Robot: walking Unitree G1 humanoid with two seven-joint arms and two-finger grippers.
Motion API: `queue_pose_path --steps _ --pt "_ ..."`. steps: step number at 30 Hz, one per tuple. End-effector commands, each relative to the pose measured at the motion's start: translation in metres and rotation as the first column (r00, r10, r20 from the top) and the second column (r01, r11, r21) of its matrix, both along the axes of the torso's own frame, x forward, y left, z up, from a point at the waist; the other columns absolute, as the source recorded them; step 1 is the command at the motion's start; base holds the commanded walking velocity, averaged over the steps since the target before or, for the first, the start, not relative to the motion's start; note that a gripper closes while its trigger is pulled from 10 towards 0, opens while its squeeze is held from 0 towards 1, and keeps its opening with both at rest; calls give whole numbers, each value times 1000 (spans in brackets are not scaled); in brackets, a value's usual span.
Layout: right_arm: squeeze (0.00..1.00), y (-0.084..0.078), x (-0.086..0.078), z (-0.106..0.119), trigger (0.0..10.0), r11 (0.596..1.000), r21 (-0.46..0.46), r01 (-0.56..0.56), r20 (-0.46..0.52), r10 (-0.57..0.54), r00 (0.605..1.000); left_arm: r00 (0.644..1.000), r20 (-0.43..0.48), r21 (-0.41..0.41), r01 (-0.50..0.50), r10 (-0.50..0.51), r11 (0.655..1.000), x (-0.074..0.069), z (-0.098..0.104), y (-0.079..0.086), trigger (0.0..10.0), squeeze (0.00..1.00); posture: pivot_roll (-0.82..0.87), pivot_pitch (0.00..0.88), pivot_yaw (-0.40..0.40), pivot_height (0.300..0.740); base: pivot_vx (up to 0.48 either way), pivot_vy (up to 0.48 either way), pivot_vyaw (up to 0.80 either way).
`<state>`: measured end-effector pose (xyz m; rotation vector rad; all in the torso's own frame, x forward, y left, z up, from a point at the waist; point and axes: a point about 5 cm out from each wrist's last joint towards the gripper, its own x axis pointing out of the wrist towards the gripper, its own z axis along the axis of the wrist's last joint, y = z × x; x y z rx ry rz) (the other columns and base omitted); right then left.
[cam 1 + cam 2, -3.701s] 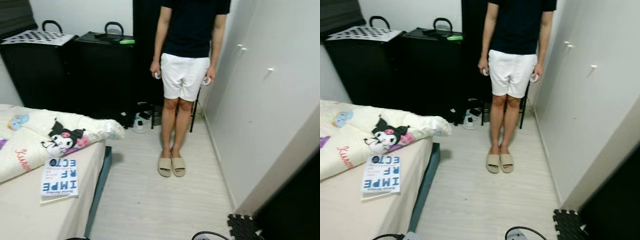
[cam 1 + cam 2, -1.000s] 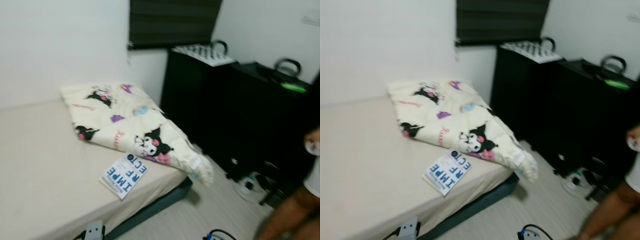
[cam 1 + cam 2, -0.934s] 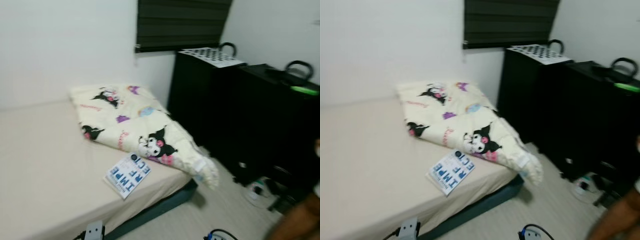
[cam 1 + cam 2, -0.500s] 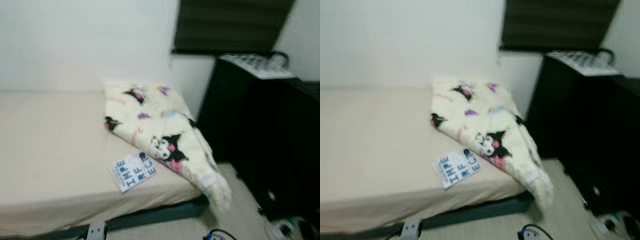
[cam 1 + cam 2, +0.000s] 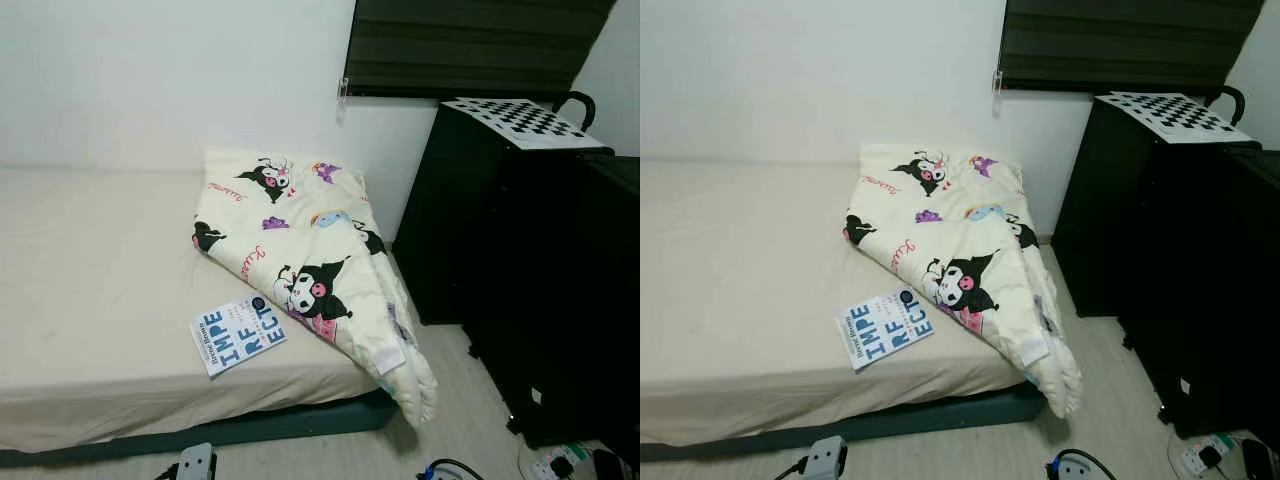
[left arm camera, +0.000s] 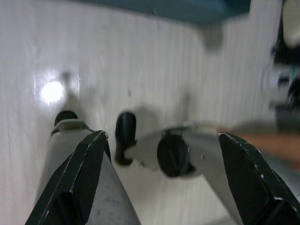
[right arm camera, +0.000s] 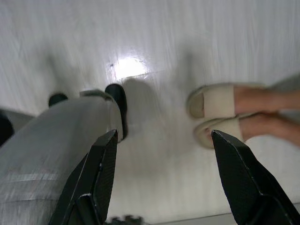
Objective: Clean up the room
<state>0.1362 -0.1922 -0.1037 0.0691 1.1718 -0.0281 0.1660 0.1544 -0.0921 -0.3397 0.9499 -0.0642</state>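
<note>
A bed [image 5: 90,300] with a beige sheet lies ahead on the left. On it lies a crumpled cream blanket [image 5: 300,250] with cartoon prints, one corner hanging over the bed's edge toward the floor. A white book with blue letters [image 5: 238,334] rests on the sheet beside the blanket. My left gripper [image 6: 161,154] hangs open above the pale wood floor. My right gripper [image 7: 161,159] also hangs open over the floor, with nothing between its fingers.
Black cabinets [image 5: 520,260] stand to the right of the bed, a checkerboard sheet [image 5: 517,117] on top. A dark blind [image 5: 470,45] covers the window. Cables and a power strip [image 5: 1200,455] lie on the floor. A person's feet in beige slippers [image 7: 220,112] stand near my right side.
The camera has swung left since 3.7 s ago, away from the standing person and onto the bed. The picture has sharpened since half a second ago. Blanket and book have not moved.
</note>
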Motion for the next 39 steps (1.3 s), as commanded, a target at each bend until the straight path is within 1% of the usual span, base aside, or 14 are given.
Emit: queue_pose_path --steps 1,8,19,24,26,28,30,31,32,33,35,36,37,39 --pt "0 3 11 4 10000 999 -2 -37 33 37 999 1000 -10 14 -5 6 1000 -4 -1 7 10000 0 25 0 -95 740 435 0 800" --pt "0 4 11 3 10000 1000 16 -20 29 20 999 1000 -11 13 -10 10 1000 -5 -2 8 10000 0 26 0 -96 740 436 0 773" --pt "0 1 8 2 10000 999 -35 15 0 -15 1000 1000 -12 3 -12 12 1000 -9 -4 -4 10000 0 28 0 -95 735 163 0 0" --pt "0 2 9 3 10000 987 17 161 53 -162 985 1000 -7 2 -8 8 1000 -9 -3 -5 10000 0 26 0 -91 715 0 0 0" --pt "0 3 10 3 10000 967 69 245 86 -251 964 1000 -3 6 -16 16 1000 -7 -3 -4 10000 0 26 0 -91 705 0 0 0" --pt "0 5 11 4 10000 950 110 293 107 -304 947 999 5 14 -32 32 999 -4 -1 2 10000 0 19 0 -88 700 0 0 0" --pt "0 7 14 6 10000 909 195 368 143 -398 906 996 26 29 -86 86 996 4 3 16 10000 0 15 0 -86 690 0 0 0" --pt "0 -6 39 18 10000 880 269 391 214 -451 867 991 44 42 -129 127 991 9 6 26 10000 0 11 0 -84 685 0 0 0" --pt "0 -6 39 18 10000 880 269 391 214 -451 867 991 44 42 -129 127 991 9 6 26 10000 0 11 0 -84 685 0 0 0" --pt "0 -25 90 53 10000 831 452 324 356 -502 788 979 76 54 -194 190 980 15 10 39 10000 0 9 0 -83 675 0 0 0" --pt "0 -25 90 53 10000 831 452 324 356 -502 788 979 76 54 -194 190 980 15 10 39 10000 0 9 0 -83 675 0 0 0" --pt "0 -32 114 74 10000 805 544 238 429 -510 746 970 97 54 -228 222 972 20 14 46 10000 0 9 0 -84 670 0 0 0" --pt "0 -34 128 88 10000 781 602 167 474 -518 712 959 124 47 -262 254 964 26 18 52 10000 0 12 0 -86 665 0 0 0" --pt "0 -38 133 91 10000 773 596 218 445 -544 711 946 157 36 -292 283 956 33 23 56 10000 0 17 0 -89 660 0 0 0"
